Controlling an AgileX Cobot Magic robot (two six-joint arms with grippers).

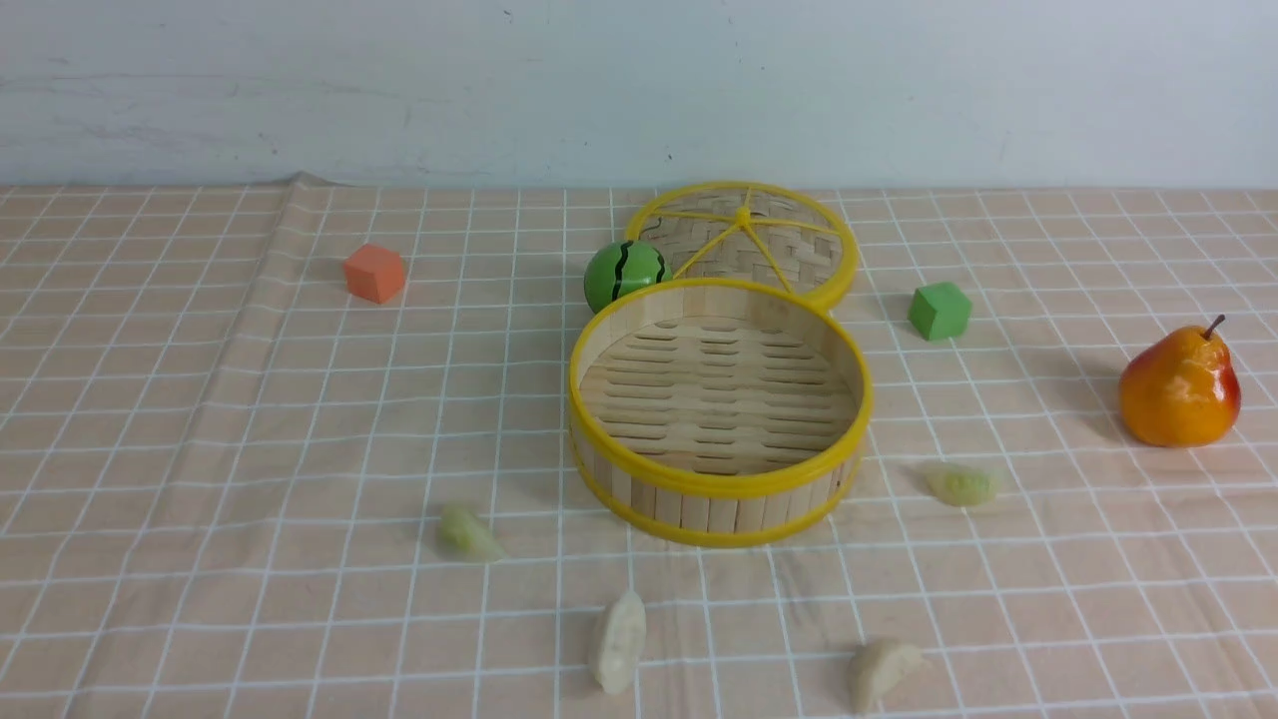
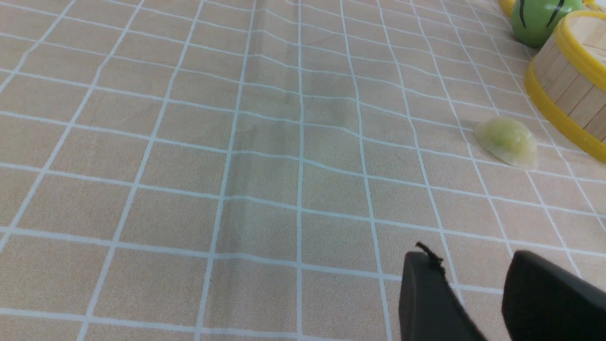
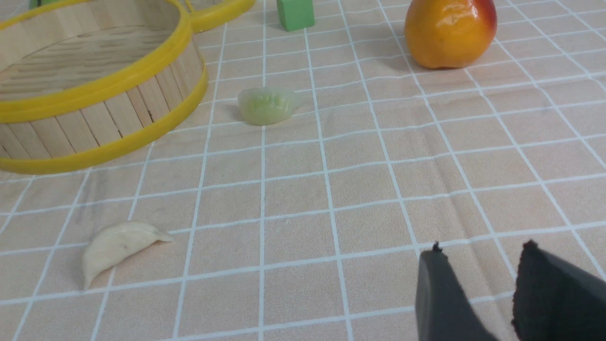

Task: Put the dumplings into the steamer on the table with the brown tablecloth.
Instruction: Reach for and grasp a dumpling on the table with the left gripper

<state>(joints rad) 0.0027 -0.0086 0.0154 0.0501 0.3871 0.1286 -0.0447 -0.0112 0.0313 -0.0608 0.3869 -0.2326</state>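
Brown tablecloth [image 1: 200, 449], steamer [image 1: 719, 504] empty at centre; four dumplings [image 1: 619, 627] lie outside, near its front. Left gripper [image 2: 473, 265] and right gripper [image 3: 480, 255] gape, holding nothing. We'd descend straight over the nearest dumpling, pinching across its narrow width.

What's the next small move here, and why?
Probably ease the left gripper toward the green dumpling just ahead of it. Its jaws stand apart and empty, that dumpling lies free on the cloth beside the steamer, and the steamer holds nothing.
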